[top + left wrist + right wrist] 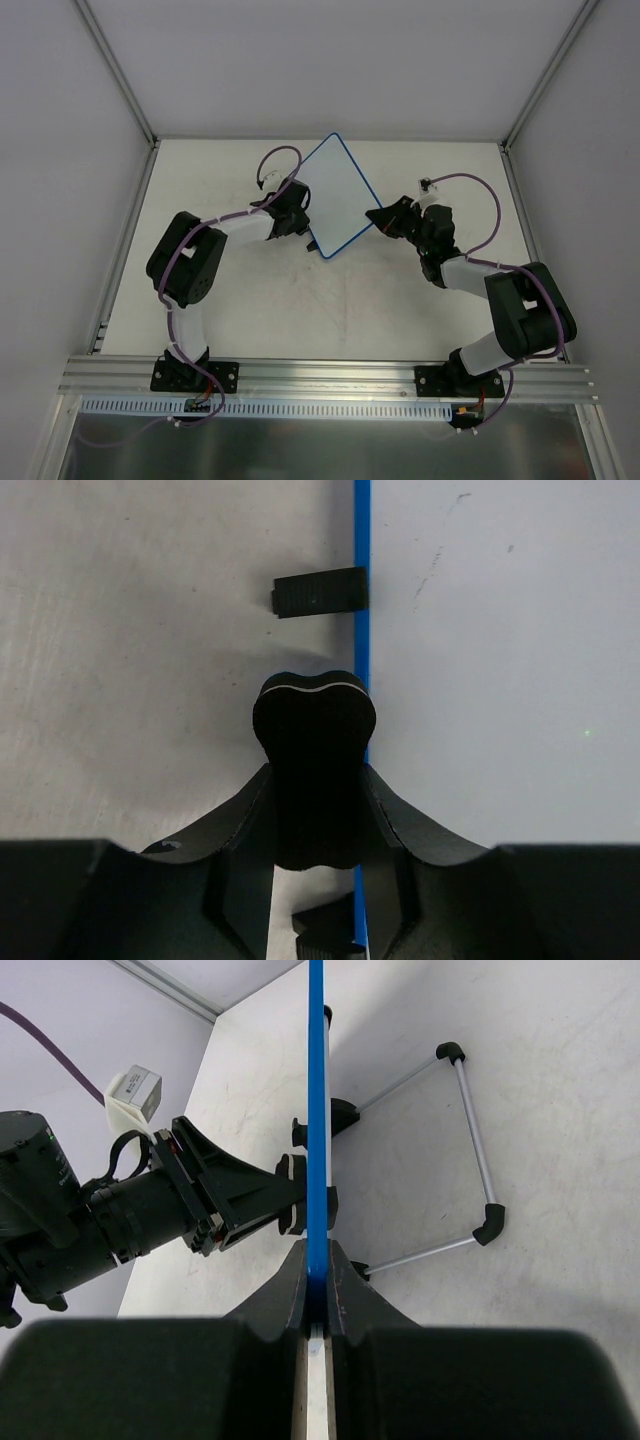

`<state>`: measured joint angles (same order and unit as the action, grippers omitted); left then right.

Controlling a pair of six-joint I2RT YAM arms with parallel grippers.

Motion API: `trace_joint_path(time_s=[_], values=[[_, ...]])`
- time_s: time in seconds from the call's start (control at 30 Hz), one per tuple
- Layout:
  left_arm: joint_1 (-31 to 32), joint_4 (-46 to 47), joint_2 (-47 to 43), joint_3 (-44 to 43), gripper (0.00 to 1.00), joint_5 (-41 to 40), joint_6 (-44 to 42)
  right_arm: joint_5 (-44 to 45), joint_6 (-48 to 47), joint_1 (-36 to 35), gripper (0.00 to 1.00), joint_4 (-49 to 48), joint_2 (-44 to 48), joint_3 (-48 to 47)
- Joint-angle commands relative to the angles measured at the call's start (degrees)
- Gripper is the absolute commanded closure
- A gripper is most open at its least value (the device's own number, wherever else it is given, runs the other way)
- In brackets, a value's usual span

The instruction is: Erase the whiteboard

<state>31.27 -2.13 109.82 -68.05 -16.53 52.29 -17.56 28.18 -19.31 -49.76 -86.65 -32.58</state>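
Observation:
The whiteboard (335, 195), white with a thin blue rim, is held tilted up off the table at centre back. My right gripper (378, 217) is shut on its right corner; in the right wrist view the rim (317, 1110) runs edge-on between the closed jaws (317, 1260). My left gripper (303, 222) is shut on the small black bone-shaped eraser (315, 720), which sits at the board's left rim between two black tabs (320, 591). The board face (500, 680) shows faint specks near the top.
A wire stand (470, 1140) with black ends is fixed to the back of the board. Grey enclosure walls close in the left, right and back. An aluminium rail (330, 375) runs along the near edge by the arm bases.

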Motion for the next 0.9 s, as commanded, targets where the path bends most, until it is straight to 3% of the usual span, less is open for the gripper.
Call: trace_joint_path(time_s=[0.0,0.2,0.47,0.67,0.87], values=[[1.43,-9.38,0.58,1.61,1.0,-5.33,-1.31,-1.16,-3.31,-0.9,1.0,0.63,-0.89,-1.44],[2.66,-9.29,-10.05,4.06,1.0,-11.32,-6.58,-1.16,-3.31,-0.64,1.0,0.63,-1.06,-1.61],[2.57,-10.61,-26.13,11.34,1.0,-6.15,-13.62,-0.98,-3.4,-0.73,1.0,0.63,-0.98,-1.52],[1.61,-17.28,-30.71,17.59,1.0,-6.67,-15.12,-0.98,-3.4,-0.73,1.0,0.63,-0.45,-1.17],[-4.36,-17.82,-32.56,23.74,1.0,-2.89,-13.89,-1.07,-3.31,-0.73,1.0,0.63,-0.18,-1.0]])
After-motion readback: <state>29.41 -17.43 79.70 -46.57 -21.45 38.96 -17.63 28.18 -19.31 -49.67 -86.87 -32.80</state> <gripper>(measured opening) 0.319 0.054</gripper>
